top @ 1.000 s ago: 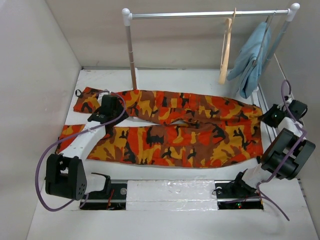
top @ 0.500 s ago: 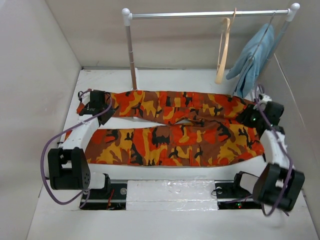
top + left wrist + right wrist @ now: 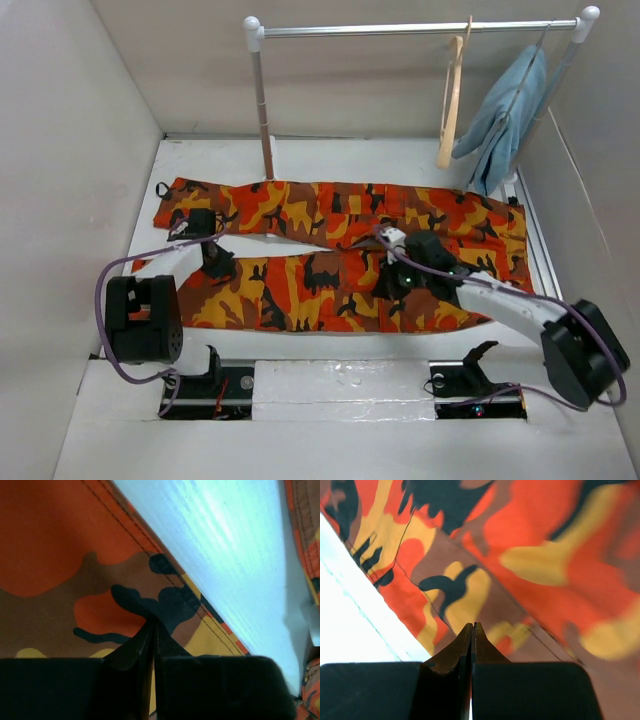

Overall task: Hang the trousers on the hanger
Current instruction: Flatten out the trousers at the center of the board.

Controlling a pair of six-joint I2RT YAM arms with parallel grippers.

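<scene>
The camouflage trousers [image 3: 300, 292] lie flat on the white table, both legs running left to right. My left gripper [image 3: 217, 266] is shut, its tips down on the left part of the near leg. In the left wrist view its closed tips [image 3: 153, 624] pinch a thin fold of the cloth [image 3: 60, 555] beside a stitched edge. My right gripper [image 3: 394, 281] is also shut and points down at the middle of the near leg. Its closed tips [image 3: 473, 626] hover over the cloth [image 3: 560, 540] and hold nothing. The wooden hanger [image 3: 450, 100] hangs on the rail at the back.
A metal rail [image 3: 410, 29] on two posts crosses the back, and its left post [image 3: 264, 110] stands just behind the trousers. A light-blue cloth [image 3: 500, 115] hangs at the rail's right end. Bare white table [image 3: 225, 540] shows between the two legs.
The left gripper moved from the far leg's left end to the near leg and shut. The right arm swung from the trousers' right end to the middle and shut.
</scene>
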